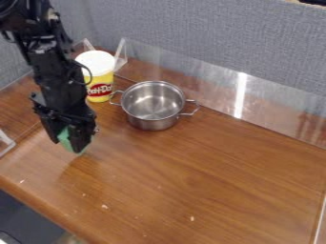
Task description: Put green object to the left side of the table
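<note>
A grey textured wall (230, 38) backs the glossy brown surface (192, 176); at its left side the claw (71, 141) is closed on the green object (74, 141), partly hidden by it, while the steel pot (152, 105) sits to the right, with the yellow-and-white tub (98, 76) just left of it
</note>
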`<state>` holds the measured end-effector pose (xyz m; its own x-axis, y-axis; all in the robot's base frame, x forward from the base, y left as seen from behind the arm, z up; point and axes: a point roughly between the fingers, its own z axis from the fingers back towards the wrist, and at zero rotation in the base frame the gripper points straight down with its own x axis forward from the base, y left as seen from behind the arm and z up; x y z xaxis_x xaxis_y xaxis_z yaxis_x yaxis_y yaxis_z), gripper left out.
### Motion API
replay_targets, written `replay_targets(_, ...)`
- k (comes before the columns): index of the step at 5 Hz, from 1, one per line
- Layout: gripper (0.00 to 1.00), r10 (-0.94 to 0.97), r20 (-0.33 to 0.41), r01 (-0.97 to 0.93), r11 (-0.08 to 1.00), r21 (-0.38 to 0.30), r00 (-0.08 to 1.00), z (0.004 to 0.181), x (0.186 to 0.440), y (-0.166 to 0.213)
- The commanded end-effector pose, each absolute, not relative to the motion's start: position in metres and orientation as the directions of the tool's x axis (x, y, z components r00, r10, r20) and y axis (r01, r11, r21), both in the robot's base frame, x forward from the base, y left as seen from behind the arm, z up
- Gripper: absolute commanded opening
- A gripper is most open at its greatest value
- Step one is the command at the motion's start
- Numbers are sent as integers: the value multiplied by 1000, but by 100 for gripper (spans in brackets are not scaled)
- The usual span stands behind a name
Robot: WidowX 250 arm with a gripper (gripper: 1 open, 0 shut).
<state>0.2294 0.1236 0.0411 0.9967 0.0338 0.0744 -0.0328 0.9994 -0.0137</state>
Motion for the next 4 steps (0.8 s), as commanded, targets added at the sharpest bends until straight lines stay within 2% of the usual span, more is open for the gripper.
replay_targets(1, 0, 37, 112, -39, 999, 14, 993, 48, 238, 134)
replay_targets(2, 100, 46, 110, -48, 999, 13, 993, 47, 237, 135)
replay_targets(4, 100, 58, 154, -59, 998, 4, 986, 70, 236, 135)
